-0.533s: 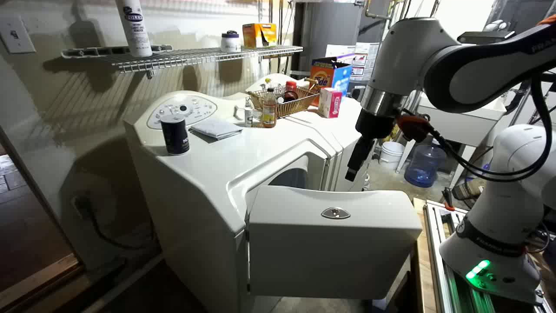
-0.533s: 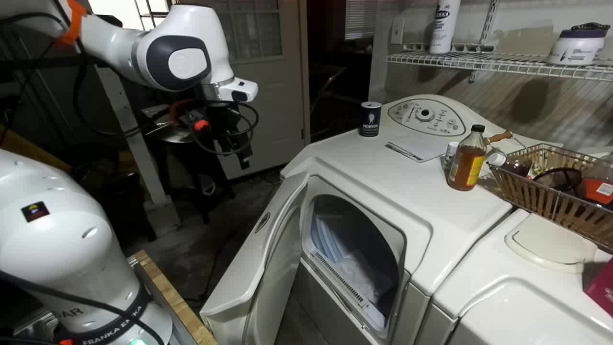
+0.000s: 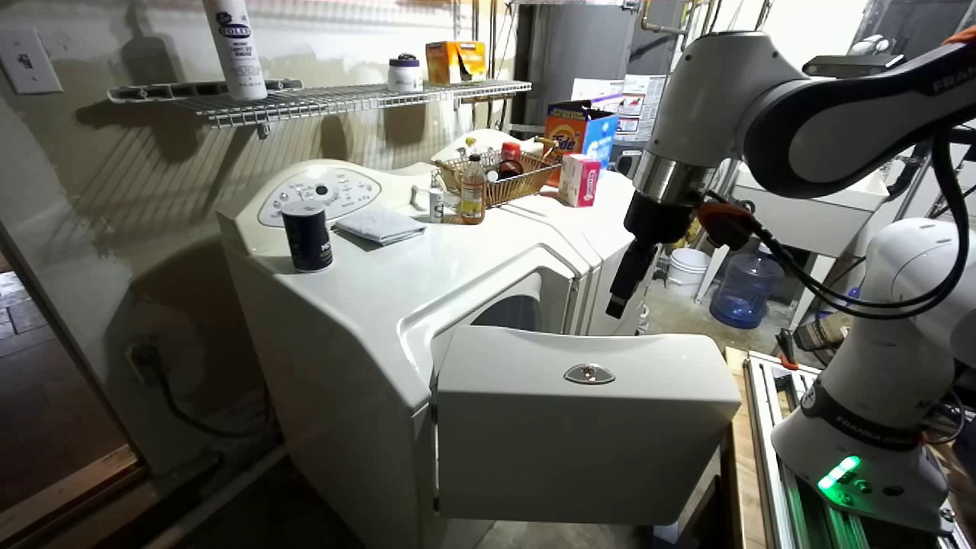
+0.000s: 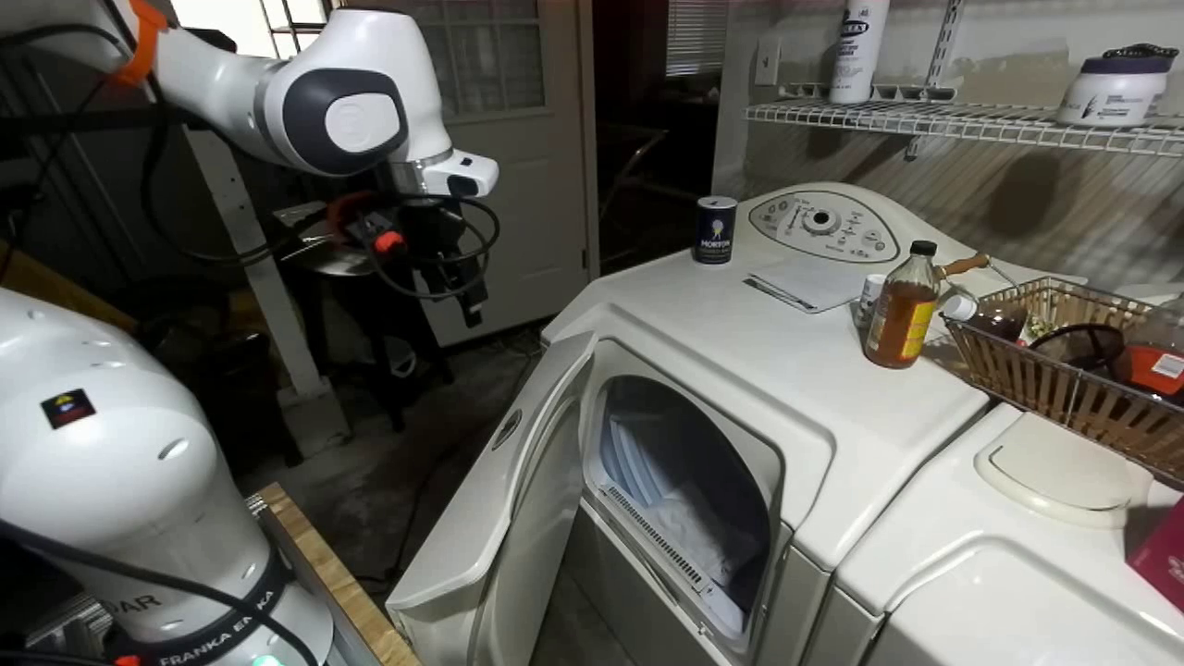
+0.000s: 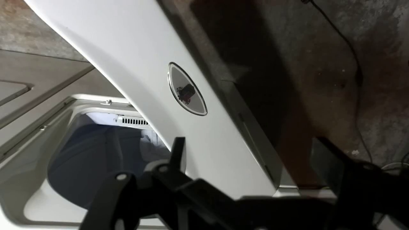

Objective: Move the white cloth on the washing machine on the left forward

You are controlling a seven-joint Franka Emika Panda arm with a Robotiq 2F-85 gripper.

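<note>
The white cloth point(image 3: 380, 225) lies flat and folded on top of the left washing machine point(image 3: 435, 263), near its control panel. In an exterior view the cloth point(image 4: 801, 281) shows as a pale flat patch on the machine's top point(image 4: 703, 319). My gripper point(image 3: 616, 306) hangs in the air in front of the machine, pointing down, well apart from the cloth; it also shows in an exterior view point(image 4: 474, 314). In the wrist view my gripper point(image 5: 249, 151) has its fingers wide apart with nothing between them, above the open door. The cloth is out of the wrist view.
The machine's door point(image 3: 587, 450) stands open in front. A dark salt canister point(image 3: 307, 238) stands beside the cloth. A brown bottle point(image 3: 473, 191), a small white bottle point(image 3: 436, 200) and a wicker basket point(image 3: 522, 183) are on the cloth's other side. A wire shelf point(image 3: 366, 97) runs above.
</note>
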